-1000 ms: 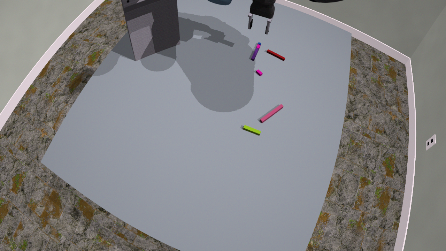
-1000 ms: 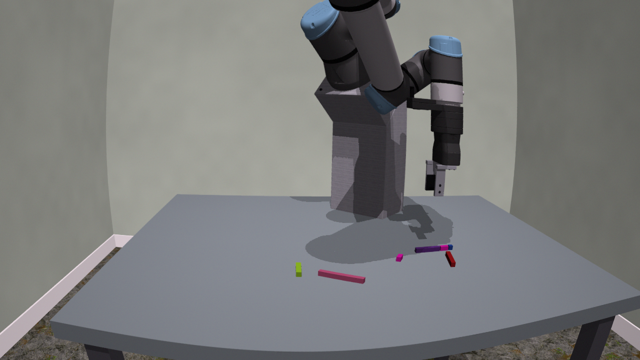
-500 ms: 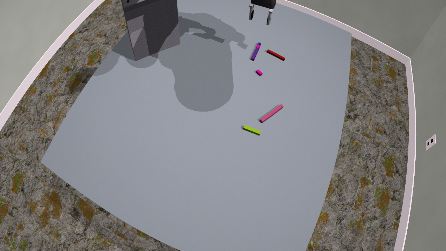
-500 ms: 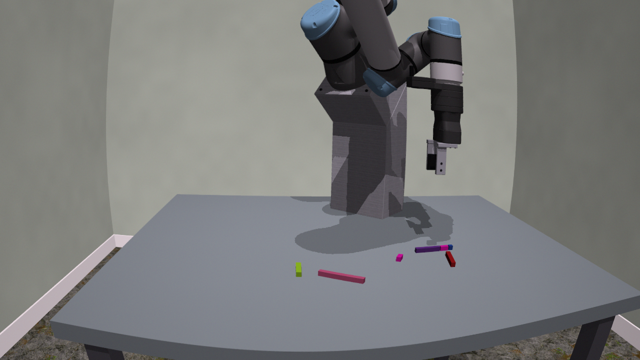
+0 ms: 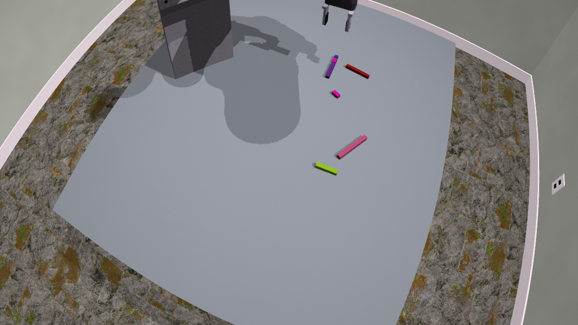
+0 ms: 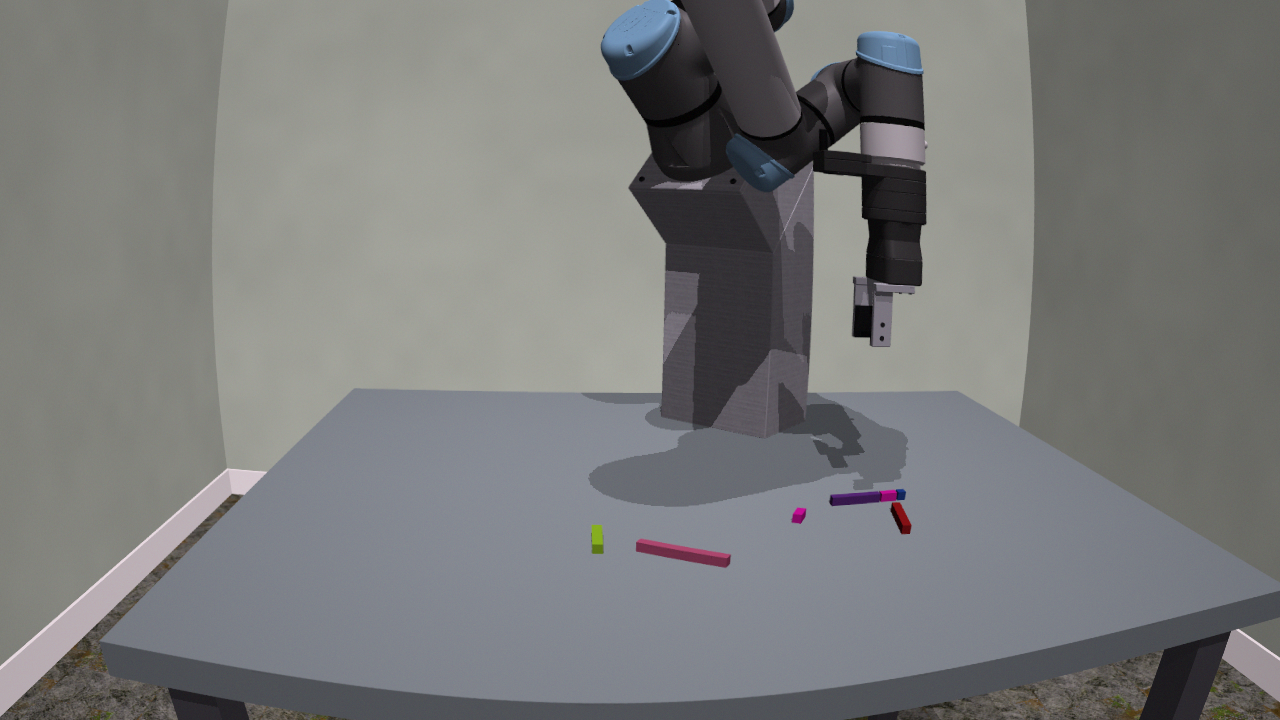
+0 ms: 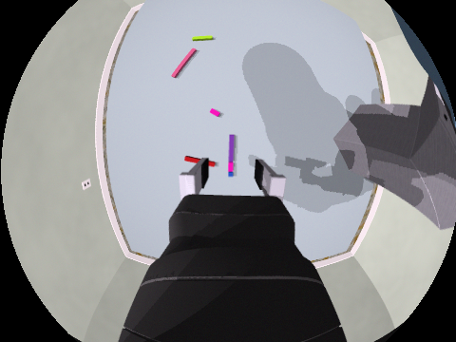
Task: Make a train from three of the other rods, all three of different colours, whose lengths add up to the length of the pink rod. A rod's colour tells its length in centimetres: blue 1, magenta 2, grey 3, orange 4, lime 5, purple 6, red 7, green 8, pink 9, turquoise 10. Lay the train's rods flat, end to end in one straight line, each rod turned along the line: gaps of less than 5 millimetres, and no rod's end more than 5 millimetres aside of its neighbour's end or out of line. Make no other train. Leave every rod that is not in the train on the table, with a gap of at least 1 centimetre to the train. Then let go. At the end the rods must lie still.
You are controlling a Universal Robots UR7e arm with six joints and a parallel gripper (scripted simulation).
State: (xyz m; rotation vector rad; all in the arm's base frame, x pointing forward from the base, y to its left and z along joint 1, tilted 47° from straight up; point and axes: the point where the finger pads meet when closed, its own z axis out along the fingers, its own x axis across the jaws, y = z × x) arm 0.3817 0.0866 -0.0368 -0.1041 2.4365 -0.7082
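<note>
A purple rod (image 5: 330, 69), a magenta rod (image 5: 334, 59) and a blue rod (image 5: 336, 56) lie flat, end to end in one line on the grey table. The line also shows in the exterior view (image 6: 866, 497) and in the wrist view (image 7: 232, 155). The pink rod (image 5: 351, 146) lies apart, nearer the front. My gripper (image 5: 335, 20) is open and empty, high above the blue end of the line; it shows in the exterior view (image 6: 875, 324) and the wrist view (image 7: 232, 177).
A red rod (image 5: 357, 71) lies just right of the line. A second magenta rod (image 5: 335, 94) lies a short way beyond the purple end. A lime rod (image 5: 326, 168) lies near the pink rod. The robot's grey pedestal (image 5: 196, 34) stands at the back.
</note>
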